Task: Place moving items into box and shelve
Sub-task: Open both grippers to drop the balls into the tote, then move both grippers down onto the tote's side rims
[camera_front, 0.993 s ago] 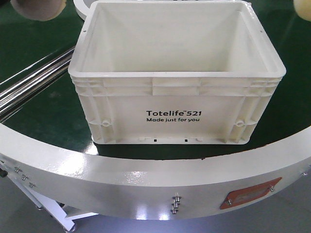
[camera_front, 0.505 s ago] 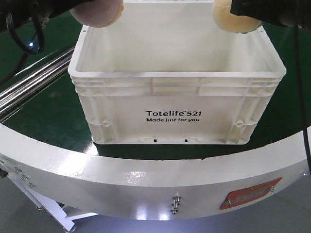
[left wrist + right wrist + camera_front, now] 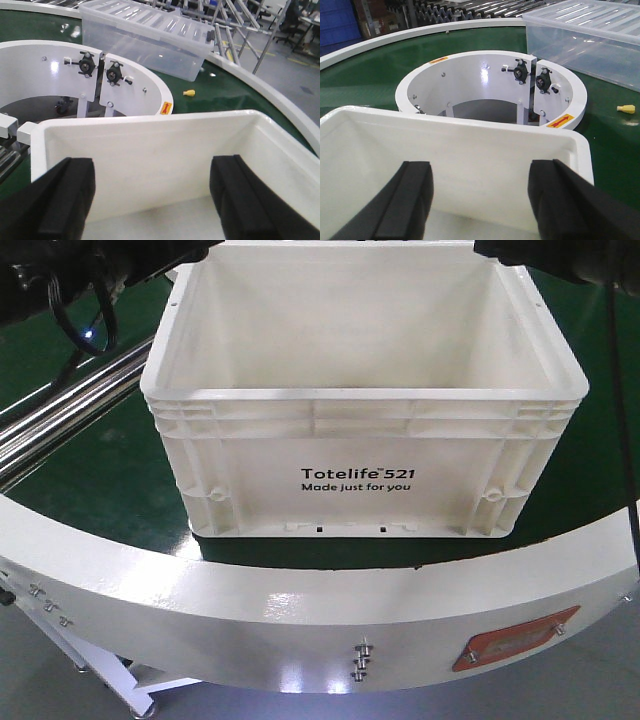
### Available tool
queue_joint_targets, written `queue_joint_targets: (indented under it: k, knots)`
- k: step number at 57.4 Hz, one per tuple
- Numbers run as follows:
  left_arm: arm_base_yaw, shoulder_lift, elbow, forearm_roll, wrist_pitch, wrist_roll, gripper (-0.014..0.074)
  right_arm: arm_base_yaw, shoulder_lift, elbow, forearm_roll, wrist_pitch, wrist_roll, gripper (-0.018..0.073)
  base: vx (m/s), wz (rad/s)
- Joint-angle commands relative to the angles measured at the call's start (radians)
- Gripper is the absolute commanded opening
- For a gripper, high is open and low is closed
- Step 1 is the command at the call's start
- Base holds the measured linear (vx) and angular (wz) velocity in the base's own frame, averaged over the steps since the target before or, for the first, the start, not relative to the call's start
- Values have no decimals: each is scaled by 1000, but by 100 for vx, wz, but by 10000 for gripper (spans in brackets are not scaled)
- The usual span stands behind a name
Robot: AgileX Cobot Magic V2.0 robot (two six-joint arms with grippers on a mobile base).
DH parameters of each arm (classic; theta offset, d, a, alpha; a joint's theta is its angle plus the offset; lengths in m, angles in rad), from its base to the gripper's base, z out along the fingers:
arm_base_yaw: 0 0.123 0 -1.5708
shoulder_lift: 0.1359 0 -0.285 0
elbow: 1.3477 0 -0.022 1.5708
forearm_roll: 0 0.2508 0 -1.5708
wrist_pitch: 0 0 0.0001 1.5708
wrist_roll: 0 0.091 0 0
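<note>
The box (image 3: 360,395) is a white crate printed "Totelife 521", standing on the green belt. Its floor is hidden behind the front wall in the front view. My left gripper (image 3: 152,165) hangs open over the box's inside, black fingers (image 3: 65,195) wide apart with nothing between them. My right gripper (image 3: 480,167) is open the same way above the box rim (image 3: 460,125), and it holds nothing. Only dark arm parts (image 3: 100,270) show at the top corners of the front view. The moving items are out of view in every frame.
A clear lidded plastic bin (image 3: 150,37) lies on the belt beyond the white inner ring (image 3: 125,80). A small yellow object (image 3: 189,93) rests on the green belt near it. A white curved rail (image 3: 300,610) runs in front of the box, with metal rods (image 3: 70,410) at left.
Half a second ago two rounded items hung over the box's back corners, having come inward from the frame's top corners. They no longer show; only the dark arms remain there.
</note>
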Motion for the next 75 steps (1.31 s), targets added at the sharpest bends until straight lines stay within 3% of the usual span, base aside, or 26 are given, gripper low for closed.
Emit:
queue_joint_targets:
  k: [1, 7, 14, 22, 26, 33, 52, 65, 75]
  knots:
    - [0, -23, -75, -3, -51, -28, 571, -5, -26, -94, -2, -55, 9, 470, 0, 0]
    - [7, 14, -200, 19, 117, -28, 558, -36, 5, -232, -5, 106, 19, 452, 0, 0]
    - [28, 78, -377, 78, 332, -35, 558, -114, 70, -444, -12, 392, 69, 452, 0, 0]
    - [68, 153, -574, 202, 563, -127, 558, -192, 165, -645, -13, 691, 96, 452, 0, 0]
    - [82, 191, -651, 271, 650, -173, 558, -204, 216, -711, -12, 790, 96, 452, 0, 0]
    - [85, 264, -752, 284, 751, -187, 558, -202, 312, -799, -6, 893, 100, 452, 0, 0]
    - [85, 407, -789, 285, 958, -161, 556, -202, 450, -827, -22, 964, 93, 454, 0, 0]
    - [85, 414, -789, 285, 900, -162, 556, -202, 466, -829, -133, 957, 91, 454, 0, 0]
    - [85, 415, -789, 316, 889, -205, 556, -202, 467, -829, -146, 958, 108, 454, 0, 0]
